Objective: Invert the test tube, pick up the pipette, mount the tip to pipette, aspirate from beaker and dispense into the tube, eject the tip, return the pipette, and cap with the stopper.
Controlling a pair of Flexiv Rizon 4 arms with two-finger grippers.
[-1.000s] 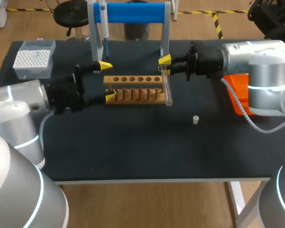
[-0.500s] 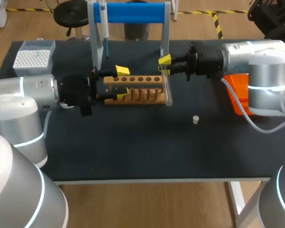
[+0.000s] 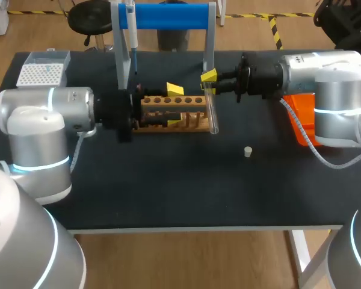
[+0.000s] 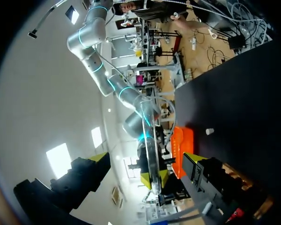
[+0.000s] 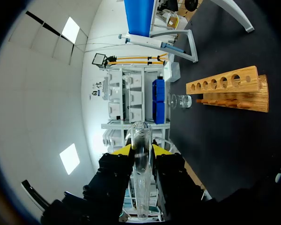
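Note:
My right gripper (image 3: 208, 81) (image 5: 141, 150) is shut on a clear test tube (image 3: 213, 114) (image 5: 141, 183), held level at the right end of the wooden rack (image 3: 171, 113) (image 5: 229, 89). My left gripper (image 3: 175, 105) (image 4: 147, 159) stands wide open astride the rack, pointing at the tube (image 4: 152, 150) with nothing between its fingers. The pipette (image 3: 132, 36) (image 5: 150, 43) hangs on the blue stand (image 3: 168, 16). A small white stopper (image 3: 248, 152) (image 4: 209, 131) lies on the mat. A glass beaker (image 5: 180, 101) stands beyond the rack's far end; in the head view my left arm hides it.
A white tip box (image 3: 42, 72) sits at the back left corner. An orange bin (image 3: 301, 117) (image 4: 182, 145) lies under my right arm. The black mat (image 3: 180, 186) in front of the rack is bare apart from the stopper.
My left arm has slid to the right along the rack toward the tube, its open fingers now over the rack's middle. The right arm and the tube have not moved.

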